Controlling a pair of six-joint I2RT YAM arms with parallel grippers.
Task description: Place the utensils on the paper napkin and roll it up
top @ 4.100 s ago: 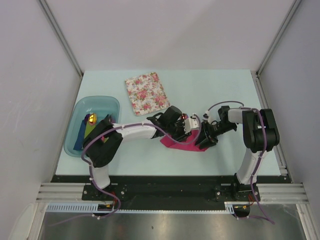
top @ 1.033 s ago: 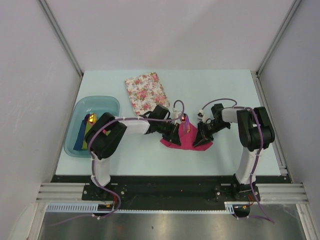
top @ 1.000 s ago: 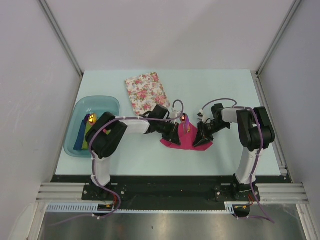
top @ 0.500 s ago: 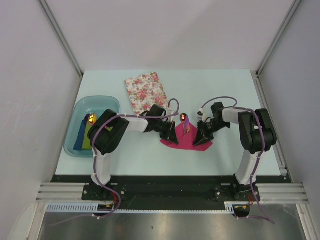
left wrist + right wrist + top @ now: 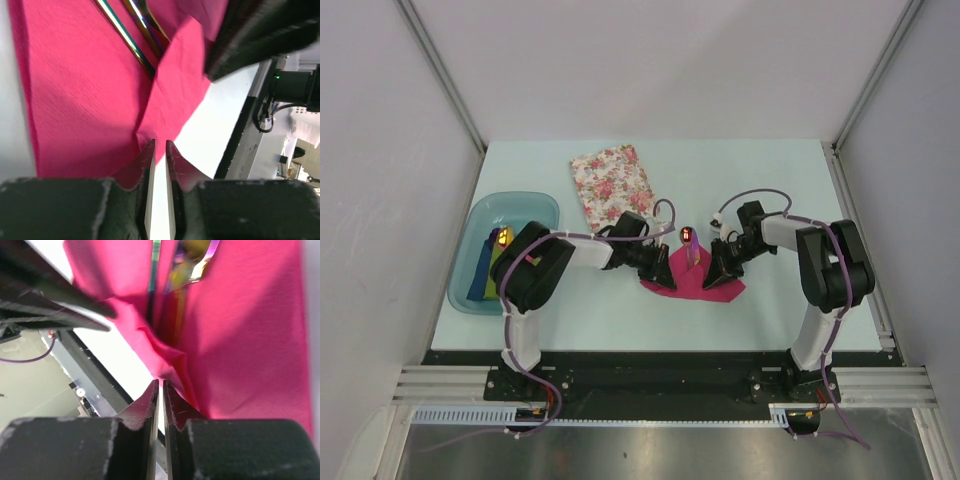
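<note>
My left pincer (image 5: pixel 159 142) and right pincer (image 5: pixel 160 381), both narrow slits, touch the folded napkin (image 5: pixel 85 90), seemingly wrapping 2 utensils (image 5: pixel 126 37) between them.

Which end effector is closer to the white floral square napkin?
Left. The left end effector sits by the near corner of the white floral napkin; the right end effector is farther, across the magenta paper napkin.

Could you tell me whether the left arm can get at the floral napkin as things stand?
Probably yes: the floral napkin lies bare just beyond the left hand, with nothing between them.
</note>
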